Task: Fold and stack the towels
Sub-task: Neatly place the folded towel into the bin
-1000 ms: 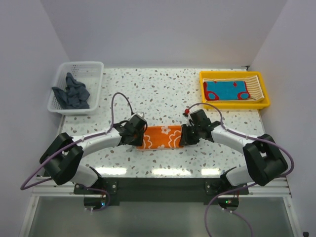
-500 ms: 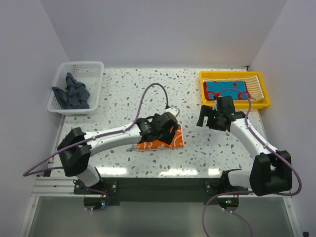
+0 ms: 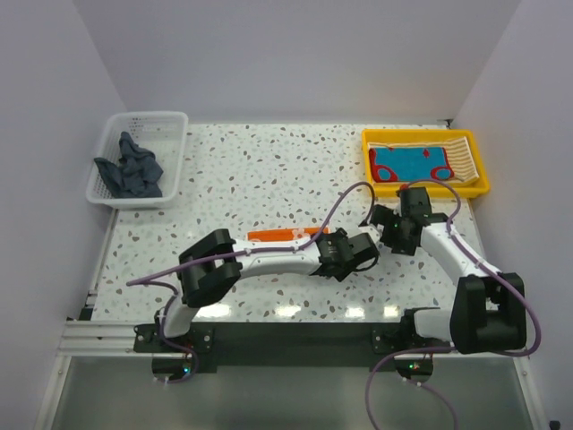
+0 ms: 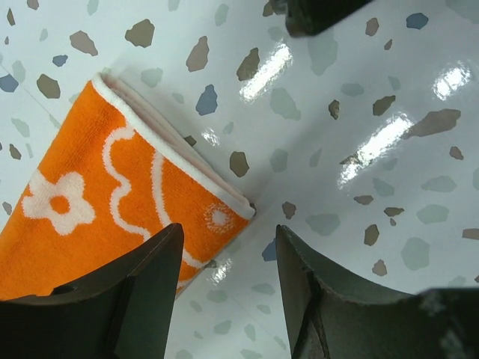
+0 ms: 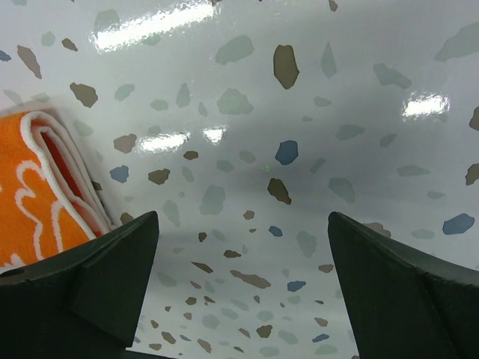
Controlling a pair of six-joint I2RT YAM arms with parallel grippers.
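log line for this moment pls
orange towel: folded, flat on table | left gripper: open over its corner | right gripper: open, empty

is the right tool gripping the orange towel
No, the right tool stands open over the table, the orange towel off to its side.

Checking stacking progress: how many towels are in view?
4: orange towel on the table, teal towel atop striped towel in the yellow tray, dark towel in the basket, which may hide more.
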